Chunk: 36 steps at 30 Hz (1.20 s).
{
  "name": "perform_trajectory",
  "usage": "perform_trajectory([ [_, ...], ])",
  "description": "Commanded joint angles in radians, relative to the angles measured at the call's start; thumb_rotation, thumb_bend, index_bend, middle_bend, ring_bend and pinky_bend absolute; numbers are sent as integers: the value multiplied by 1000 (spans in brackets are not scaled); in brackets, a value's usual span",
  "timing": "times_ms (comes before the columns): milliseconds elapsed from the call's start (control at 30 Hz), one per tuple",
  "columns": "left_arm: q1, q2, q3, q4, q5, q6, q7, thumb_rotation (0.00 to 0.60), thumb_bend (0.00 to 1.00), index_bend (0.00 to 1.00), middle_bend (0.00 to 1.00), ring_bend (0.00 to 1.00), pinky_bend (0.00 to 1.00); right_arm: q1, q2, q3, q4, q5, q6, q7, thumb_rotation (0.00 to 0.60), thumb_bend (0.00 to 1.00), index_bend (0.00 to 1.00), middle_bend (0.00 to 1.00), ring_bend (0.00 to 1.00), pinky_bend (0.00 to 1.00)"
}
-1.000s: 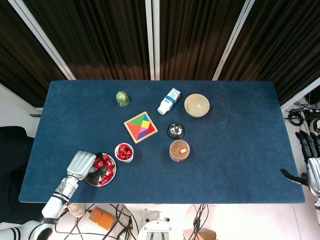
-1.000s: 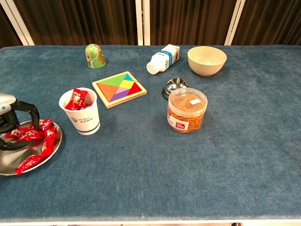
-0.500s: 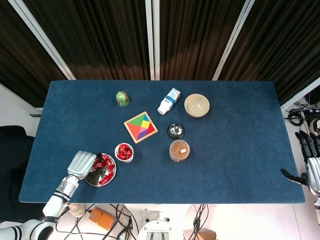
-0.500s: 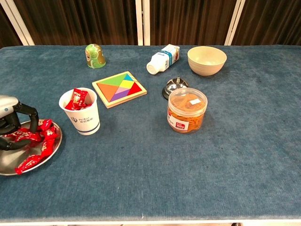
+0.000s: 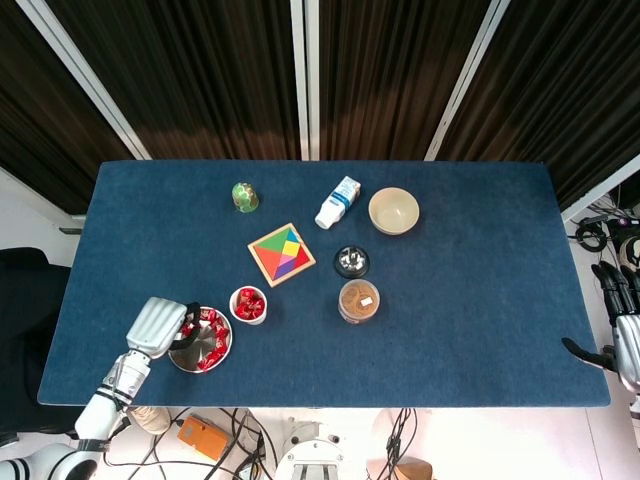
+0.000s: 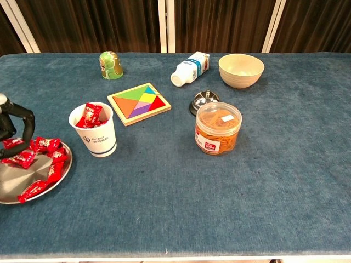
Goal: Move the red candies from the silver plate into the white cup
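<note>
Dark curtains back the blue desk point(image 5: 470, 300) where my left hand point(image 5: 160, 325) hovers at the silver plate point(image 6: 11, 192), whether pinching a candy I cannot tell, beside the white cup point(image 6: 94, 131), red candies point(image 6: 46, 145) waiting for transfer.

Your head view looks almost straight down from high above, taking in the whole blue tabletop point(image 5: 470, 300) with dark curtains beyond its far edge. Your chest view sits low at the near edge, facing across the tabletop point(image 6: 285, 181) toward those curtains, much closer in. Both share the silver plate point(image 5: 186, 355) point(image 6: 16, 189) under your left hand point(image 5: 158, 326) point(image 6: 12, 127) and the white cup point(image 5: 248, 304) point(image 6: 94, 131) just beyond its fingertips.
</note>
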Motion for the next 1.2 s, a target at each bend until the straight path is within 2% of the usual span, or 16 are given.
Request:
perform_trajectory([
  [33, 4, 53, -20, -72, 60, 58, -45, 600, 377, 591, 955, 923, 830, -2, -1, -1, 1, 0, 3, 2, 600, 157, 0, 117, 0, 100],
  [233, -53, 74, -68, -137, 91, 26, -68, 600, 371, 590, 955, 923, 830, -6, -5, -3, 6, -2, 7, 8, 600, 157, 0, 118, 0, 100],
  [500, -157, 4, -132, -129, 0, -111, -18, 600, 359, 589, 955, 923, 830, -13, -5, -4, 18, 5, 10, 21, 600, 157, 0, 117, 0, 100],
  [633, -186, -26, -147, -116, -41, -144, 9, 600, 349, 586, 955, 923, 830, -16, -7, -5, 26, 9, 10, 29, 600, 157, 0, 117, 0, 100],
  [833, -205, -50, -146, -97, -83, -159, 64, 600, 321, 560, 955, 923, 830, -16, -12, -6, 38, 14, 4, 37, 600, 157, 0, 117, 0, 100],
  [1000, -205, -55, -137, -95, -107, -157, 80, 600, 226, 470, 955, 922, 830, -14, -14, -4, 42, 18, -2, 38, 600, 157, 0, 118, 0, 100],
  [1200, -194, -54, -131, -96, -93, -117, 79, 600, 171, 458, 954, 921, 830, -10, -14, -3, 39, 16, -6, 33, 600, 157, 0, 117, 0, 100],
])
